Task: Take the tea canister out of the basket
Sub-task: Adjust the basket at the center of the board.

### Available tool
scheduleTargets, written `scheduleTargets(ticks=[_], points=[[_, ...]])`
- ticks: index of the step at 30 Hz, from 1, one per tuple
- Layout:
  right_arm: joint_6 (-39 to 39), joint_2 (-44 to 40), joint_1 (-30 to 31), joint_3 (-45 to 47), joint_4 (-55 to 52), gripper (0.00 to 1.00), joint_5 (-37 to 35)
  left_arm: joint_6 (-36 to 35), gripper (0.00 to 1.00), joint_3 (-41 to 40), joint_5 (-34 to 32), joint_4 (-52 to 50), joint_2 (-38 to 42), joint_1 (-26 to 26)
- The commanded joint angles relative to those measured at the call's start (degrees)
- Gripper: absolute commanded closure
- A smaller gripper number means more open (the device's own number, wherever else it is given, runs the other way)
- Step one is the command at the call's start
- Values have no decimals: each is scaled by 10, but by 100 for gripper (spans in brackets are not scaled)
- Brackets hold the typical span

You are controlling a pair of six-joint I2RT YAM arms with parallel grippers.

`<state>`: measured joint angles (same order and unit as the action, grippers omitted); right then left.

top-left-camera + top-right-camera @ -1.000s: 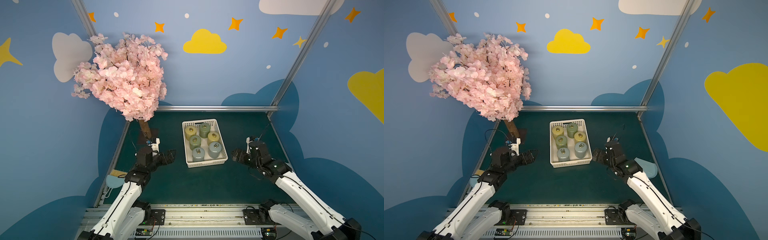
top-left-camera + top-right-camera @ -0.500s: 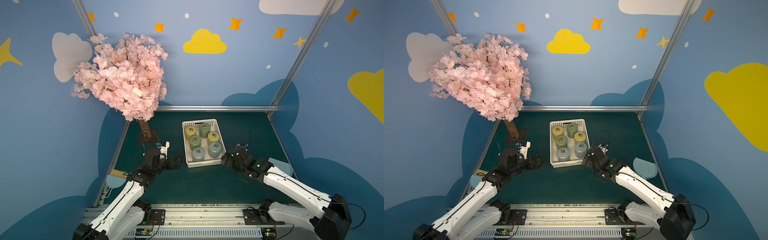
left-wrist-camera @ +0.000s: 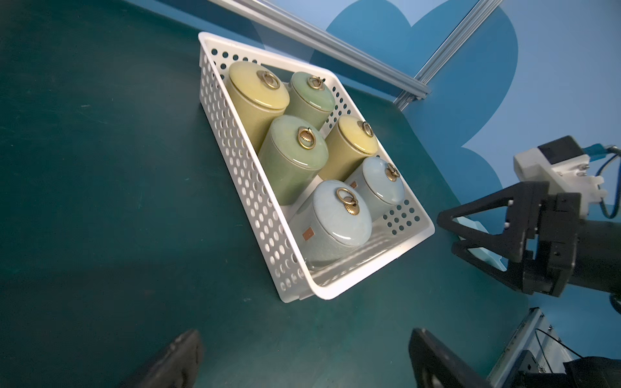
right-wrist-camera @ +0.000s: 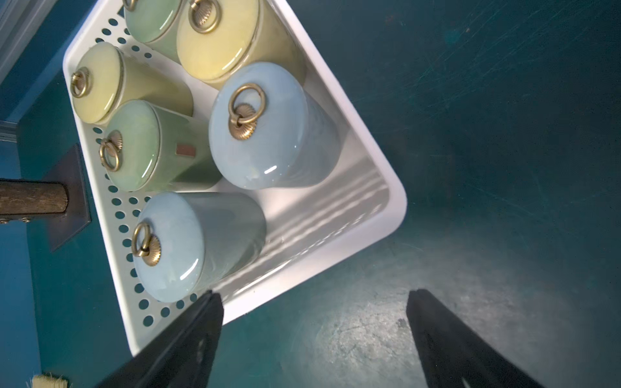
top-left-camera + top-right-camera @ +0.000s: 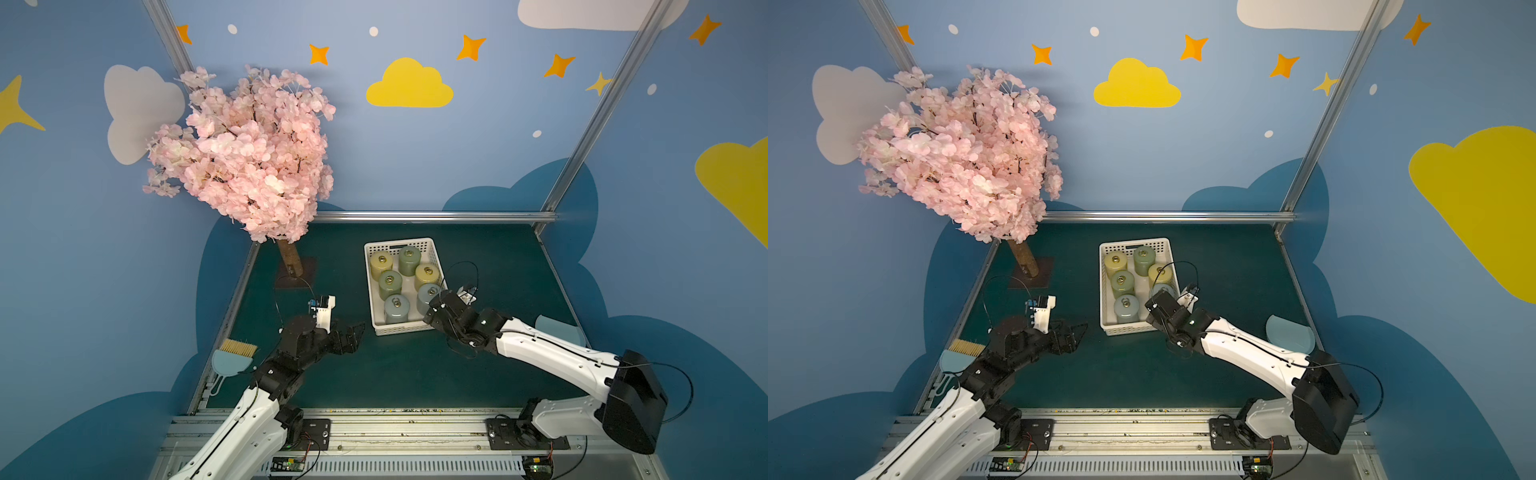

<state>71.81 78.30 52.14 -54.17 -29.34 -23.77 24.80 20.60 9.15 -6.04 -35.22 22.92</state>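
Progress: nothing is out yet. We count all six tea canisters [image 3: 295,168] standing upright inside the basket [image 5: 401,329], ring-handled lids on.
Done so far: as we judge it, only the approach; no canister is gripped or lifted.
Left to do: close on one canister, lift it clear of the rim, and set it down on the table [image 5: 415,374] outside the basket.
Basket position: on the green table, toward the back between the two arms, nearer the right arm.
Likely target: the pale blue canister [image 4: 268,127] at the near right of the basket. This is our guess, since it sits closest to the right gripper [image 3: 447,231].
Right arm pose: stretched low across the table, wrist angled toward the basket's near right corner; in both top views it hides part of that canister.
Right gripper state: fingers spread wide, nothing between them. The right wrist view puts one finger over the basket's near rim and the other over bare table. We see no contact with any canister.
Left arm pose: elbow low, forearm reaching forward, tool aimed toward the basket's left wall but apart from it.
Left gripper [image 5: 355,336] state: fingers fully spread and empty, hovering over bare table.
Note: the canisters stand close together, so we expect little finger room beside the target.
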Motion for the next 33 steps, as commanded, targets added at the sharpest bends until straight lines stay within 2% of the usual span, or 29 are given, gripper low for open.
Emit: scheduleTargets(ticks=[1, 10, 16, 27, 33], points=[[29, 25, 6, -17, 8, 9, -2, -19, 0, -10, -12, 9, 30, 1], [72, 84, 4, -37, 0, 14, -8, -18, 0, -19, -18, 2, 58, 1], [65, 105, -8, -40, -3, 31, -19, -19, 0, -20, -15, 2, 52, 1], [63, 119, -38, -33, -10, 50, 18, -19, 0, -21, -19, 5, 45, 1], [52, 110, -53, -16, 1, 68, 27, -16, 0, -20, -19, 8, 43, 2]])
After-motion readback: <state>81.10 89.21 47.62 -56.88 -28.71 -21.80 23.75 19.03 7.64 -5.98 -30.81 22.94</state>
